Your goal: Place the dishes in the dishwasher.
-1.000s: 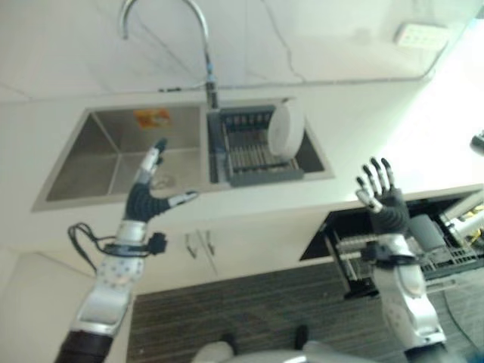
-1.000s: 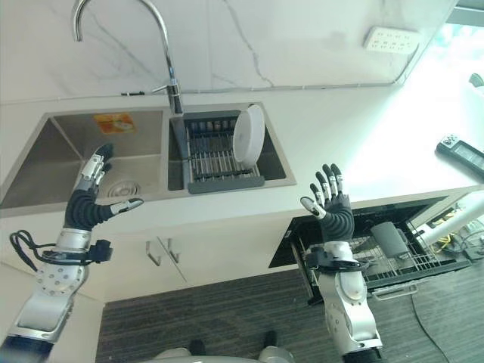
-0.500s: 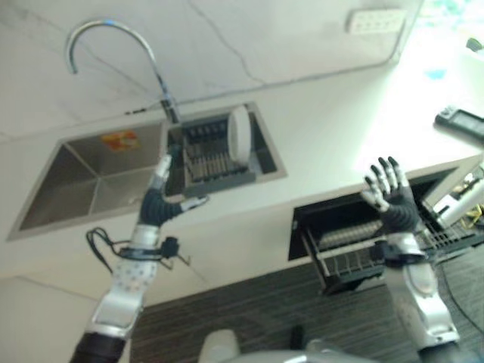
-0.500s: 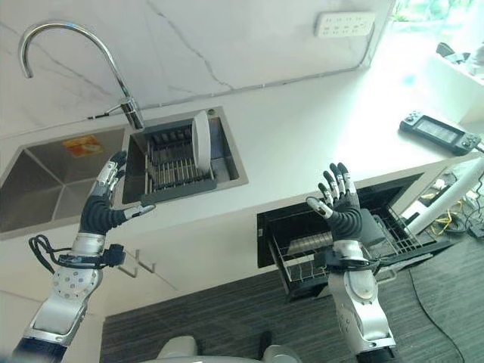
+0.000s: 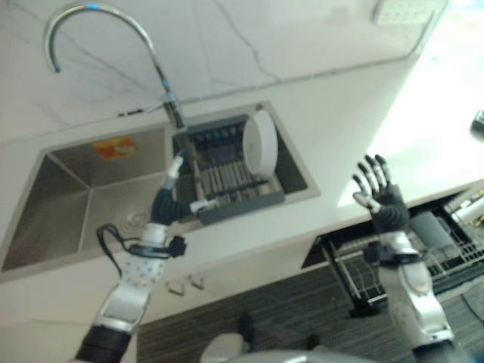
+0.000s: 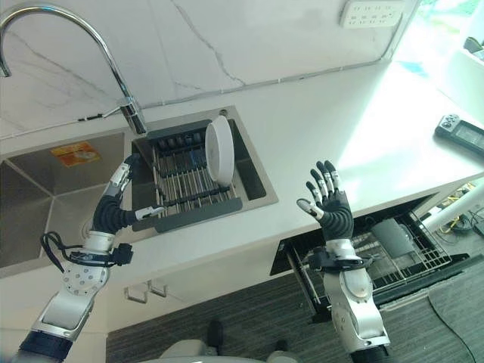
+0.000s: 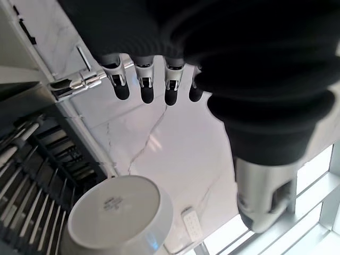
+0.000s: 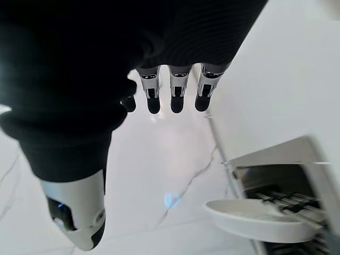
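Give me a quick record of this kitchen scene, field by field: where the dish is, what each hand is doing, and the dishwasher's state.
dish: white bowl standing on edge in the dark drying rack, inside the right basin of the sink
left hand: open, fingers straight, raised at the rack's left end, holding nothing
right hand: open, fingers spread, raised over the counter edge, holding nothing
dishwasher: open below the counter, wire basket pulled out
faucet: arched, behind the sink
task status: bowl not yet picked up

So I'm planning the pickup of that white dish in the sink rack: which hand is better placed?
Probably the left hand: open, at the rack, near the white dish. The right hand hovers open by the dishwasher.
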`<state>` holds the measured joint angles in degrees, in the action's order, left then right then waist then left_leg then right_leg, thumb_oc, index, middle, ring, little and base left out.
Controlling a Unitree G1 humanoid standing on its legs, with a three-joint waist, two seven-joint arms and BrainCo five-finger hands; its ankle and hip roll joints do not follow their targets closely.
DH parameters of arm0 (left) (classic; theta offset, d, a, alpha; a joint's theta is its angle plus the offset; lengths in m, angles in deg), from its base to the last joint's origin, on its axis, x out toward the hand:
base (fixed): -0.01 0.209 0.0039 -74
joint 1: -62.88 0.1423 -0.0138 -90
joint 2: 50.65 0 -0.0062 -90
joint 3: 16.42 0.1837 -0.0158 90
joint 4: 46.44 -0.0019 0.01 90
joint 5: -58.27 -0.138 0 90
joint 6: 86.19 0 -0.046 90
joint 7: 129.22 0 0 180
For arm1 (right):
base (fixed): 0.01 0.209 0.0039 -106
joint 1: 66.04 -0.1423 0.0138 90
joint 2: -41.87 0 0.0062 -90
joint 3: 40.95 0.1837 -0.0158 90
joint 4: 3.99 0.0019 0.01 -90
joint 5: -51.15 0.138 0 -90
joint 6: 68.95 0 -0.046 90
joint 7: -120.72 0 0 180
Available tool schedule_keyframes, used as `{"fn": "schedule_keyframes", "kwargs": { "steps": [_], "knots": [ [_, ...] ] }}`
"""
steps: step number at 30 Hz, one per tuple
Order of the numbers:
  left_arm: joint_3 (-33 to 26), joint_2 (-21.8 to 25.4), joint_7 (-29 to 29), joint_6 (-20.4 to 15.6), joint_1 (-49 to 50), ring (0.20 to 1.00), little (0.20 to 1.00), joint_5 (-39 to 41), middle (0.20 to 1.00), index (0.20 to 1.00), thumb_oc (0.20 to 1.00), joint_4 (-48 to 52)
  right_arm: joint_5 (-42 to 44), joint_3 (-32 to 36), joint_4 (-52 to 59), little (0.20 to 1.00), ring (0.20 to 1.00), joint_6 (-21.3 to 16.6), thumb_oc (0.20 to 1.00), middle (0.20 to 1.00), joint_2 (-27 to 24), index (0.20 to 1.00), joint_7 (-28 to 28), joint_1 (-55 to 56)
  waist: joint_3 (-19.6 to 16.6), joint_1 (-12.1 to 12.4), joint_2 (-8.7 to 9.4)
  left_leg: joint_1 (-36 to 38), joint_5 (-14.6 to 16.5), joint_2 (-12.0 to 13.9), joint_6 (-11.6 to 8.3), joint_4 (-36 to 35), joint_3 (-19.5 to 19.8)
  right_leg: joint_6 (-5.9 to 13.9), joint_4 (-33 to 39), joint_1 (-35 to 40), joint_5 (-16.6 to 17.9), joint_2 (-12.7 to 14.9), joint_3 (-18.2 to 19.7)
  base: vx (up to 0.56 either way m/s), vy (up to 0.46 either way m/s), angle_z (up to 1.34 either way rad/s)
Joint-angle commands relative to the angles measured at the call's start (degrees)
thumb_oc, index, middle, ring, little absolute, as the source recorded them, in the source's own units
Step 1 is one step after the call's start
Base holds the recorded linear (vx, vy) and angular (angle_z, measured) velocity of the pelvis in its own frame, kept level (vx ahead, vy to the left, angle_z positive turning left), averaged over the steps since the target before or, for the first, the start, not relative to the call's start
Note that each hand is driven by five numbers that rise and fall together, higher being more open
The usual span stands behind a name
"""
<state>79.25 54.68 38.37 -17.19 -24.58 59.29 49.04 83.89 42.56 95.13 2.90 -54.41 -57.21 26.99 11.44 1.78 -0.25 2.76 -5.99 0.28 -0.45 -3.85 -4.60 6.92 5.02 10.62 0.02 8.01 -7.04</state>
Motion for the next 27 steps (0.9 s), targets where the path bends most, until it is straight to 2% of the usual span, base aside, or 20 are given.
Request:
{"fn": "schedule_keyframes", "kwargs": {
  "steps": [1, 4, 7, 9, 10, 13, 15, 16, 18, 20, 22, 23, 24, 25, 27],
  "knots": [
    [-2.55, 1.22, 0.32, -2.67, -0.4, 1.0, 1.0, -0.67, 1.0, 1.0, 1.0, 2.14, 0.81, -0.25, 2.77, 1.0, 1.0, -2.73, 1.0, 1.0, -0.59, 1.0, 0.18, -2.15, -2.29, -0.36, 0.28, -2.72, 6.57, 3.88, -3.98, 7.4, 1.24, -2.44, -3.77, -1.35, -2.97, -2.82, -1.35, 0.02, -0.027, -0.07],
    [-1.68, 0.96, 3.48, -2.7, -0.44, 1.0, 1.0, 2.29, 1.0, 1.0, 1.0, 3.37, 0.41, -0.49, 2.9, 1.0, 1.0, -2.75, 1.0, 1.0, -0.29, 1.0, 1.32, -2.3, -2.39, -0.22, 0.5, -2.4, 6.97, 3.89, -3.83, 7.57, 1.13, -2.36, -3.64, -1.28, -2.9, -2.79, -1.4, 0.0, -0.042, -0.12],
    [0.28, 0.09, 14.97, -1.4, -1.31, 1.0, 1.0, 11.22, 1.0, 1.0, 1.0, 4.04, 0.3, -0.2, 2.81, 1.0, 1.0, -3.26, 1.0, 1.0, 0.13, 1.0, 2.11, -2.37, -2.69, -0.56, 0.53, -1.54, 6.76, 4.13, -3.71, 6.23, 0.68, -2.21, -3.35, -1.28, -2.84, -2.96, -1.48, -0.01, -0.056, -0.08],
    [4.12, -0.35, 27.81, -0.26, -2.71, 1.0, 1.0, 20.44, 1.0, 1.0, 1.0, 5.72, 0.71, 0.17, 2.64, 1.0, 1.0, -3.8, 1.0, 1.0, 0.35, 1.0, 2.83, -2.78, -2.75, -1.22, 0.21, -0.88, 6.54, 4.41, -3.64, 5.2, 0.12, -2.07, -3.32, -1.53, -2.76, -3.16, -1.49, -0.04, -0.05, -0.05],
    [8.27, -1.04, 36.82, 0.21, -5.05, 1.0, 1.0, 28.28, 1.0, 1.0, 1.0, 7.1, 0.18, 0.24, 1.71, 1.0, 1.0, -4.81, 1.0, 1.0, 0.67, 1.0, 3.8, -3.51, -2.89, -2.2, -0.24, -0.11, 6.31, 4.83, -3.63, 4.08, -0.58, -2.0, -3.37, -1.85, -2.76, -3.41, -1.32, -0.04, -0.04, -0.03],
    [12.72, -1.77, 43.49, 3.62, -8.41, 1.0, 1.0, 35.21, 1.0, 1.0, 1.0, 8.33, 1.14, 0.49, 0.18, 1.0, 1.0, -6.05, 1.0, 1.0, 1.09, 1.0, 4.55, -4.55, -3.14, -3.54, -0.54, 0.81, 6.25, 5.26, -3.66, 3.08, -1.5, -1.97, -3.38, -2.21, -2.81, -3.81, -0.77, -0.02, -0.031, -0.1],
    [15.24, -2.91, 48.01, 7.17, -9.86, 1.0, 1.0, 40.46, 1.0, 1.0, 1.0, 9.15, 2.16, 1.08, -0.72, 1.0, 1.0, -6.61, 1.0, 1.0, 1.33, 1.0, 4.8, -5.28, -3.22, -4.24, -0.59, 1.08, 6.27, 5.53, -3.62, 2.76, -1.97, -2.04, -3.32, -2.37, -2.84, -4.08, -0.33, -0.03, -0.051, -0.18],
    [18.27, -4.03, 50.05, 10.43, -10.62, 1.0, 1.0, 42.23, 1.0, 1.0, 1.0, 9.46, 3.03, 1.57, -1.44, 1.0, 1.0, -6.95, 1.0, 1.0, 1.73, 1.0, 4.52, -5.84, -3.31, -4.94, -0.64, 1.2, 6.38, 5.77, -3.6, 2.71, -2.4, -2.11, -3.49, -2.66, -2.88, -4.37, 0.18, -0.04, -0.067, -0.11],
    [22.92, -5.28, 50.98, 14.09, -10.7, 1.0, 1.0, 42.39, 1.0, 1.0, 1.0, 7.81, 5.34, 2.15, -2.42, 1.0, 1.0, -7.94, 1.0, 1.0, 1.76, 1.0, 2.76, -6.31, -3.37, -5.94, -0.55, 1.38, 6.45, 6.15, -3.6, 2.5, -3.16, -2.2, -3.73, -3.11, -2.96, -4.71, 0.7, -0.04, -0.069, -0.2],
    [25.73, -7.05, 48.58, 16.46, -9.64, 1.0, 1.0, 45.81, 1.0, 1.0, 1.0, 2.79, 7.46, 2.63, -1.96, 1.0, 1.0, -8.55, 1.0, 1.0, 1.45, 1.0, 0.06, -6.2, -3.69, -6.75, -0.21, 1.47, 6.31, 6.51, -3.6, 2.11, -3.86, -2.41, -3.91, -3.47, -3.14, -5.07, 1.08, -0.02, -0.056, -0.2],
    [27.62, -8.51, 48.74, 15.67, -8.32, 1.0, 1.0, 44.64, 1.0, 1.0, 1.0, -3.1, 9.87, 3.28, -1.42, 1.0, 1.0, -8.38, 1.0, 1.0, 1.26, 1.0, -2.45, -6.31, -3.91, -6.88, 0.11, 1.49, 5.84, 6.69, -3.59, 1.12, -3.93, -2.54, -3.97, -3.66, -3.24, -5.34, 1.26, -0.01, -0.068, -0.2],
    [30.49, -10.09, 49.49, 14.84, -6.69, 1.0, 1.0, 40.72, 1.0, 1.0, 1.0, -9.48, 9.37, 3.09, -0.67, 1.0, 1.0, -8.87, 1.0, 1.0, 0.94, 1.0, -3.41, -7.41, -4.14, -6.55, 0.42, 1.34, 5.1, 6.95, -3.8, -0.42, -3.64, -2.65, -3.96, -3.8, -3.45, -5.63, 1.18, -0.02, -0.073, -0.19],
    [30.89, -10.45, 49.43, 14.8, -6.55, 1.0, 1.0, 39.17, 1.0, 1.0, 1.0, -10.77, 9.15, 2.92, -0.45, 1.0, 1.0, -9.12, 1.0, 1.0, 0.79, 1.0, -3.39, -7.71, -4.19, -6.45, 0.45, 1.26, 5.01, 7.0, -3.85, -0.63, -3.62, -2.64, -3.88, -3.77, -3.47, -5.67, 1.06, -0.01, -0.057, -0.08],
    [32.46, -10.46, 47.82, 13.34, -6.54, 1.0, 1.0, 34.17, 1.0, 1.0, 1.0, -15.15, 8.96, 2.28, 0.22, 1.0, 1.0, -8.87, 1.0, 1.0, -0.36, 1.0, -3.03, -8.94, -4.42, -6.1, 0.59, 0.91, 4.69, 7.06, -4.03, -1.15, -3.42, -2.64, -3.61, -3.68, -3.52, -5.86, 0.66, 0.01, -0.02, 0.04],
    [33.39, -10.31, 44.91, 12.19, -7.0, 1.0, 1.0, 30.24, 1.0, 1.0, 1.0, -19.76, 8.86, 1.45, 0.93, 1.0, 1.0, -8.23, 1.0, 1.0, -1.42, 1.0, -2.77, -10.07, -4.68, -5.72, 0.69, 0.47, 4.52, 6.93, -4.1, -1.15, -3.13, -2.63, -3.44, -3.69, -3.54, -5.92, 0.39, 0.02, -0.01, 0.11]
  ]
}}
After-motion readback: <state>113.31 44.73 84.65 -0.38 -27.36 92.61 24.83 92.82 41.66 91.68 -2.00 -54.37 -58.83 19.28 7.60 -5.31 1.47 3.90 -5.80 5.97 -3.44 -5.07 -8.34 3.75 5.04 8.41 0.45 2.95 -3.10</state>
